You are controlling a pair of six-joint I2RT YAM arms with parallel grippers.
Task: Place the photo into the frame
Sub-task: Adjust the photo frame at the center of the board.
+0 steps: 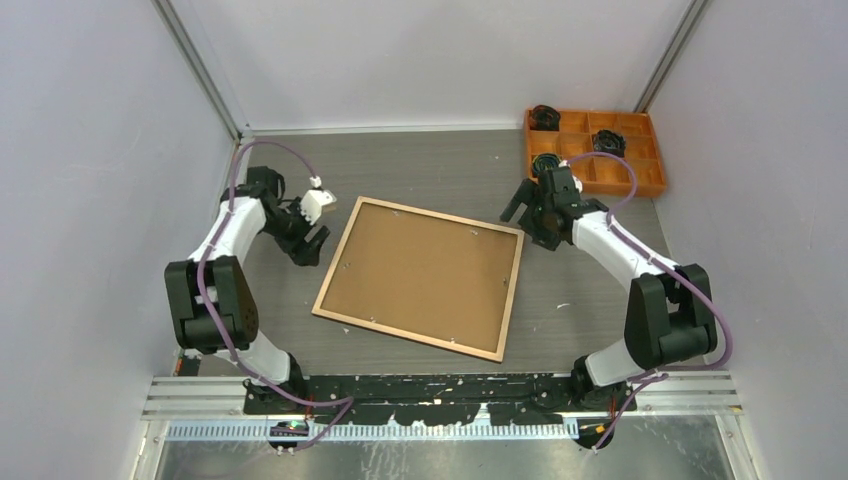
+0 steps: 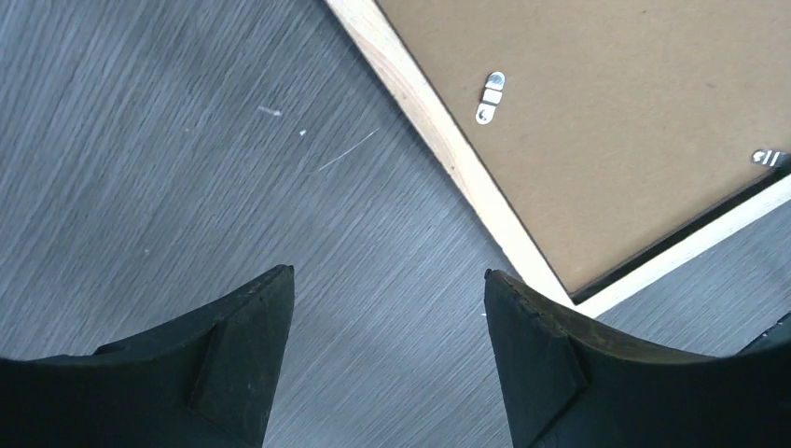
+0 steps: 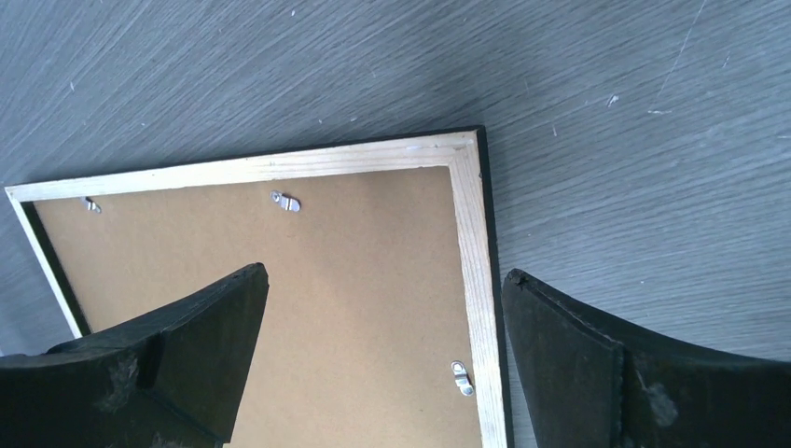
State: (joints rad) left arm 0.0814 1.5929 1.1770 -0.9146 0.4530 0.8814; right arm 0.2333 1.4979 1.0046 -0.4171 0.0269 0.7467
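Grey wood-grain counter (image 1: pixel 420 165), pale walls (image 1: pixel 80 150) around it. My left hand (image 2: pixel 384 280) hangs wide over bare counter, just off the left edge of the frame (image 3: pixel 469 233). The frame lies face down mid-counter, slightly askew: pale wood rim, brown backing (image 1: pixel 420 275) inside, small metal clips (image 2: pixel 492 93) along the edges. My right hand (image 3: pixel 384 273) — also wide — hovers over its far right corner; an orange tray (image 1: pixel 655 165) sits beyond.

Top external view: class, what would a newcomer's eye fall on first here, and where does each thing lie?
The frame lies back-up in the middle of the table, a brown backing panel inside it. Open claws flank it: the left claw beside its left edge, the right claw by its far right corner. An orange tray sits in the far right corner.
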